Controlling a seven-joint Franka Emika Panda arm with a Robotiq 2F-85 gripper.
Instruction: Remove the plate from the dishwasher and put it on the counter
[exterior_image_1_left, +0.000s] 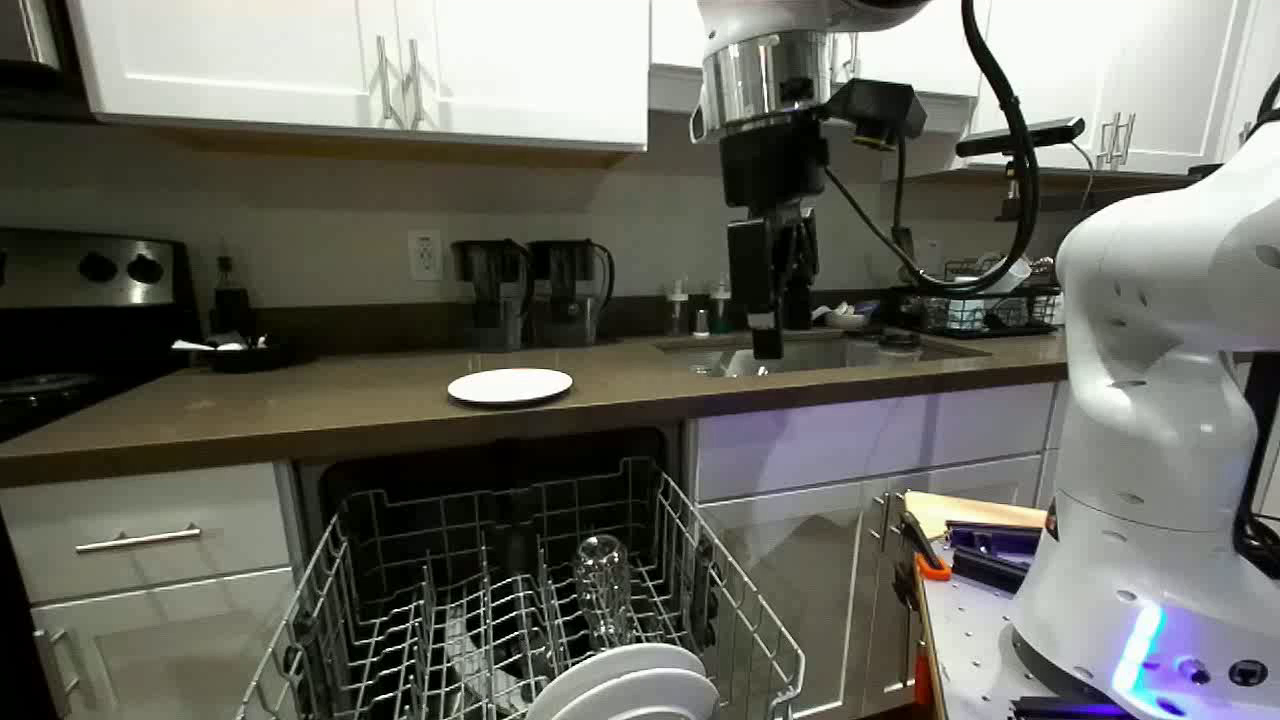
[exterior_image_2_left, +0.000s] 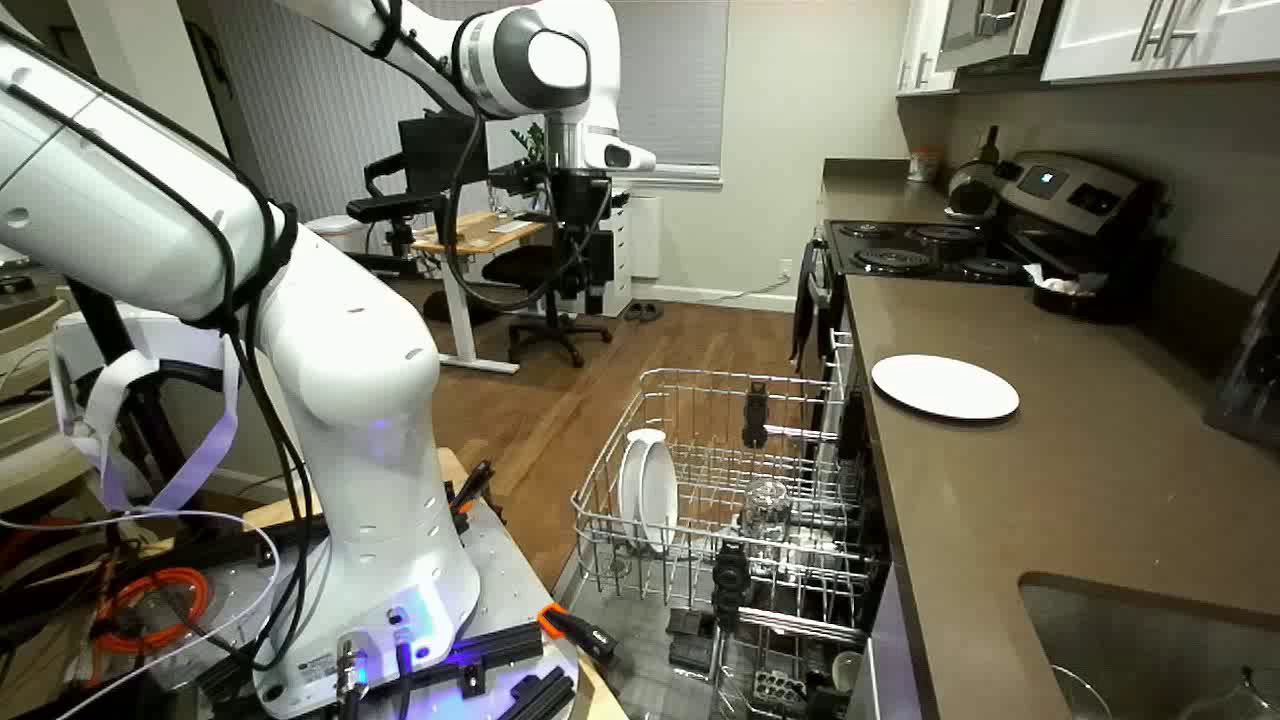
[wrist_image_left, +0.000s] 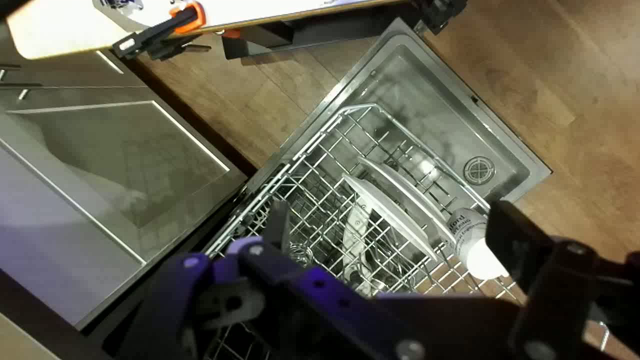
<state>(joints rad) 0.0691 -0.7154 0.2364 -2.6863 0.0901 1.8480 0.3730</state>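
Note:
The open dishwasher has its wire rack pulled out. Two white plates stand in the rack, side by side and tilted in the wrist view; they also show in both exterior views. Another white plate lies flat on the brown counter, near its front edge; it also shows in an exterior view. My gripper is open and empty, fingers pointing down. It is high above the rack, touching nothing; in both exterior views it hangs in the air.
A clear glass stands in the rack, and a lettered white cup-like object is beside the plates. Two pitchers stand behind the counter plate. The sink, stove and upper cabinets border the counter. A clamp sits on the robot's table.

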